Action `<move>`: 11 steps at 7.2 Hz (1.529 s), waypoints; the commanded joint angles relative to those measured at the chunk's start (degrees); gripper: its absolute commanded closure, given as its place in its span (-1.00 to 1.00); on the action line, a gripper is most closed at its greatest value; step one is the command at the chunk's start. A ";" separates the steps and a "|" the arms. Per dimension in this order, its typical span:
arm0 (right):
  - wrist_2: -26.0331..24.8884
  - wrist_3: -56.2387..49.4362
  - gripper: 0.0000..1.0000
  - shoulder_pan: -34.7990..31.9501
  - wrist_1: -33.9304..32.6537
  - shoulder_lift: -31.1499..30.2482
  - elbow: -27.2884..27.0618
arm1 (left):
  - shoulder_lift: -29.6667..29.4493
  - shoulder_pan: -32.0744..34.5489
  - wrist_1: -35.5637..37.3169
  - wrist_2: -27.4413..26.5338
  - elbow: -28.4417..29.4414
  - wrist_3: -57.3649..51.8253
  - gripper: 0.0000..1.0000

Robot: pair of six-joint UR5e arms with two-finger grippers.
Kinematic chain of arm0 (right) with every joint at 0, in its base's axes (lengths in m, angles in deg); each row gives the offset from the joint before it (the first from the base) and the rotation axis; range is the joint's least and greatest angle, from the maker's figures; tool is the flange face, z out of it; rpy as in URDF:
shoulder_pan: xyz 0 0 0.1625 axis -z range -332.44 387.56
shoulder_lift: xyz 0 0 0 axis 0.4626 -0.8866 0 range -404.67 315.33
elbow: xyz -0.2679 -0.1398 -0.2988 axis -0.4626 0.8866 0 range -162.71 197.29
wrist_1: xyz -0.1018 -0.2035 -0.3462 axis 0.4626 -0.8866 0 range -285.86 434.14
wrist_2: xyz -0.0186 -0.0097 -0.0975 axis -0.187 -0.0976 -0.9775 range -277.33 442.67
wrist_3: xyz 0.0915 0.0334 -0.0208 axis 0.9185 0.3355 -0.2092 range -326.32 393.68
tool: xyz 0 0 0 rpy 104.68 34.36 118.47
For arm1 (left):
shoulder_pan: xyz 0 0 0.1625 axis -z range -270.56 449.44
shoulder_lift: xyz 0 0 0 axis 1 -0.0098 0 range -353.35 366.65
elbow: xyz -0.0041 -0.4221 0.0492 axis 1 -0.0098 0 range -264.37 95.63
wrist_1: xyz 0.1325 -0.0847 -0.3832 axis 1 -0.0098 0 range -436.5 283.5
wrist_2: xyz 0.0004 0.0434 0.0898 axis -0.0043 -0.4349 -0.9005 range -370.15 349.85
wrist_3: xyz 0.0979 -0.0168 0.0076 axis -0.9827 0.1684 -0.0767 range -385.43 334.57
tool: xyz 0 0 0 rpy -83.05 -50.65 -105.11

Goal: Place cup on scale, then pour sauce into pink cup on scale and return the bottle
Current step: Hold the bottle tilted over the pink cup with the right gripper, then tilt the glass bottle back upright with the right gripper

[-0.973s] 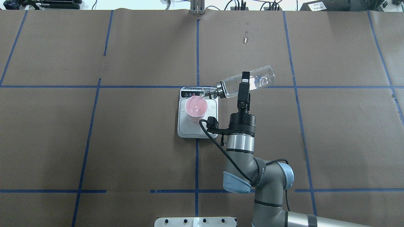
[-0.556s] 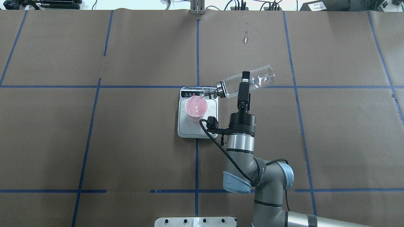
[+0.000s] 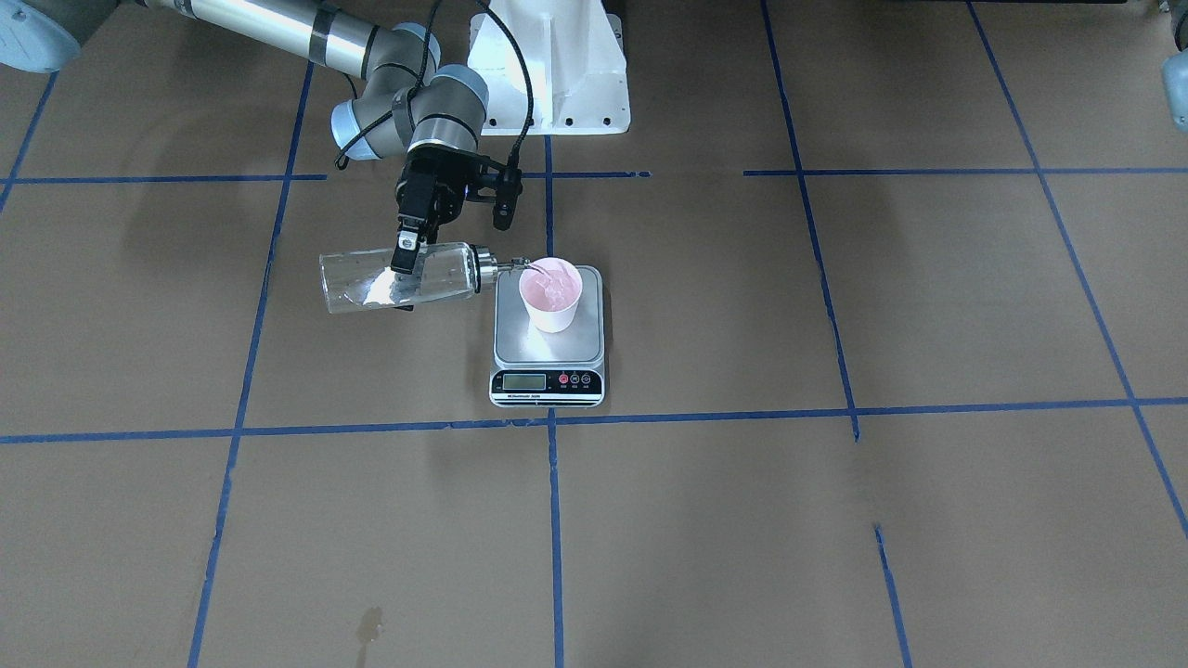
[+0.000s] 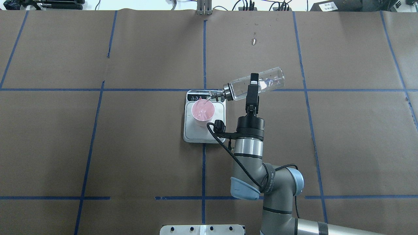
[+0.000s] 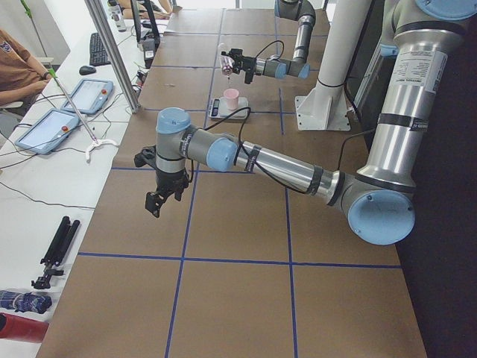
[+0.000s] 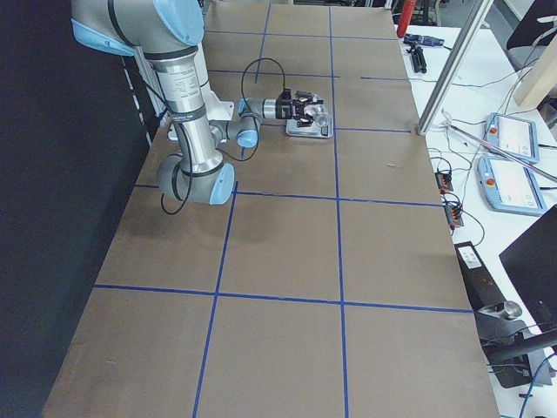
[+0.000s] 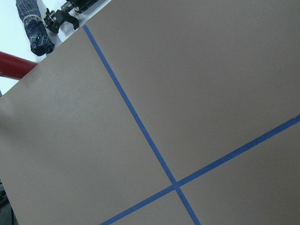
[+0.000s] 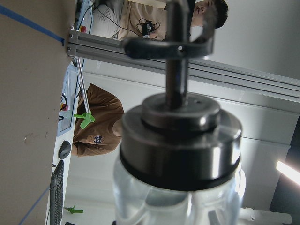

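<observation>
The pink cup [image 4: 202, 111] [image 3: 550, 295] stands upright on the steel scale [image 4: 199, 134] [image 3: 548, 353], toward its display end. My right gripper [image 4: 252, 85] [image 3: 404, 269] is shut on the clear glass bottle [image 4: 271, 81] [image 3: 357, 280], which lies nearly level with its metal pourer [image 4: 216, 95] over the cup's rim. A thin stream of clear sauce runs into the cup. The right wrist view shows the cap [image 8: 180, 136] close up. My left gripper [image 5: 154, 205] hangs over bare table far from the scale; it is open.
Brown paper with blue tape lines covers the table. A small wet stain [image 4: 254, 40] marks the far side. The white robot base [image 3: 557, 65] stands behind the scale. A person, tablets [image 5: 52, 127] and a metal post [image 5: 112, 52] line the operators' edge.
The bottle stays tipped over the cup and the stream keeps running. The right wrist and bottle have shifted only very slightly. Cup and scale have not moved.
</observation>
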 commanded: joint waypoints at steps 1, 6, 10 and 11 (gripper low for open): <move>0.21 0.30 1.00 -0.02 0.12 0.09 -0.19 | 0.00 0.00 0.00 0.00 0.00 0.00 -1.00; 1.18 0.91 1.00 -0.10 0.38 0.09 -1.68 | 0.00 0.00 0.00 0.00 0.00 0.09 -1.00; 4.41 1.71 1.00 -0.28 7.74 -0.17 -1.77 | -0.09 0.36 0.09 0.00 -0.35 0.17 -1.00; 4.60 1.80 1.00 -0.28 8.55 0.00 -1.94 | -0.09 0.53 0.09 0.09 -0.44 0.17 -1.00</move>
